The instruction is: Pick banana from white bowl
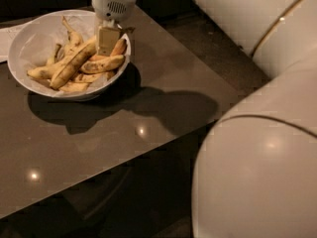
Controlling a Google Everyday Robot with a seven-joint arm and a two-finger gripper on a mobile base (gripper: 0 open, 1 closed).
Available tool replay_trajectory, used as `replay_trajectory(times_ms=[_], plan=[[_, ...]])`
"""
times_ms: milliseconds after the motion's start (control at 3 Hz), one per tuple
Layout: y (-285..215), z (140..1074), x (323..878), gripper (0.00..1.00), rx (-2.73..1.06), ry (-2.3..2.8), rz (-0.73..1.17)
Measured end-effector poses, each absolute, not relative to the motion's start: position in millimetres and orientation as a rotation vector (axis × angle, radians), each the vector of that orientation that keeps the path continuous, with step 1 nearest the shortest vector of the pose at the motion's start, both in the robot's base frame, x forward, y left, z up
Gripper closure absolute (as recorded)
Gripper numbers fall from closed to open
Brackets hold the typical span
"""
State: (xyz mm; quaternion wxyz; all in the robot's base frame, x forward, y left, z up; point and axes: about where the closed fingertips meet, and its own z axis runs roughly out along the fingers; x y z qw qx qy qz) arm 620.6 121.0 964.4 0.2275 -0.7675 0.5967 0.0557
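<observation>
The white bowl (29, 43) stands at the table's far left and holds several bananas. The banana (73, 63), the longest and pale yellow with brown streaks, lies slantwise across the middle of the bowl, with its upper end toward the right rim. My gripper (108, 39) reaches down at a slant from its white wrist (114, 1) into the right side of the bowl, at the upper end of that banana. It hides part of the bananas beneath it. A shorter brown-spotted banana (103, 63) lies just below the gripper.
The bowl rests on a dark glossy table (124, 128) whose front edge runs slantwise across the lower half of the view. My arm's large white shell (257, 172) fills the right side. A white sheet (4, 38) lies at the far left edge.
</observation>
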Motion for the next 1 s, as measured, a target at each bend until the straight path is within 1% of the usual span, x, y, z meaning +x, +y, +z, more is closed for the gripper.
replay_trajectory(times_ms=[333,667,1000], plan=[[100.0,993.6,599.5,1.0,-2.006,1.709,0.108],[100.0,993.7,599.5,1.0,-2.006,1.709,0.108],[81.4,995.5,592.8,1.0,-1.937,1.726,0.077]])
